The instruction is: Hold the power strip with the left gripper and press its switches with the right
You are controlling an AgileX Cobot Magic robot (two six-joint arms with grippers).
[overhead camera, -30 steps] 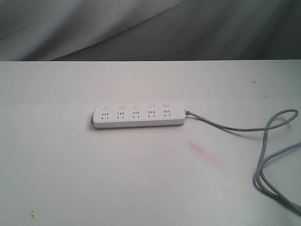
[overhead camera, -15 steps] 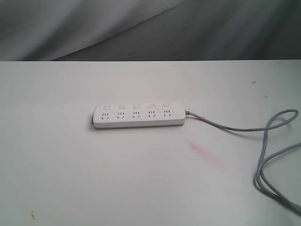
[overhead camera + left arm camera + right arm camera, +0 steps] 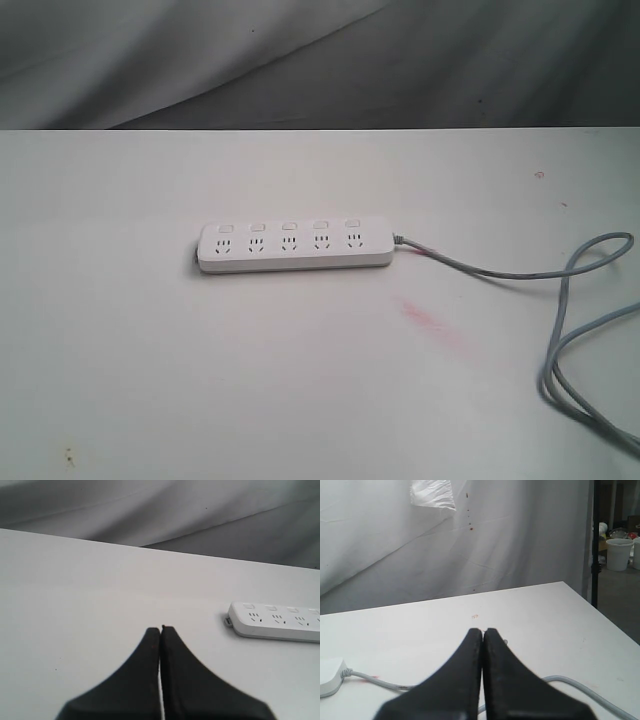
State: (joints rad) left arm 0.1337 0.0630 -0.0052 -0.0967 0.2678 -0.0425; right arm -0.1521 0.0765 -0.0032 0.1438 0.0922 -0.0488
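The white power strip [image 3: 294, 246] lies flat on the white table [image 3: 150, 350], its long side across the exterior view. Five small white switches [image 3: 289, 227] run in a row above its sockets. Its grey cord [image 3: 560, 300] leaves the right end and loops toward the table's right edge. Neither arm shows in the exterior view. In the left wrist view my left gripper [image 3: 160, 630] is shut on nothing, well short of the strip's end [image 3: 275, 621]. In the right wrist view my right gripper [image 3: 483, 631] is shut and empty, above the cord [image 3: 380, 682], with the strip's cord end [image 3: 330, 676] off to one side.
A pink smear [image 3: 432, 322] marks the table below the strip's right end. Grey cloth [image 3: 300, 60] hangs behind the table's far edge. In the right wrist view the table's corner [image 3: 565, 584] drops off toward a dark stand [image 3: 592, 540] and white buckets [image 3: 619, 554].
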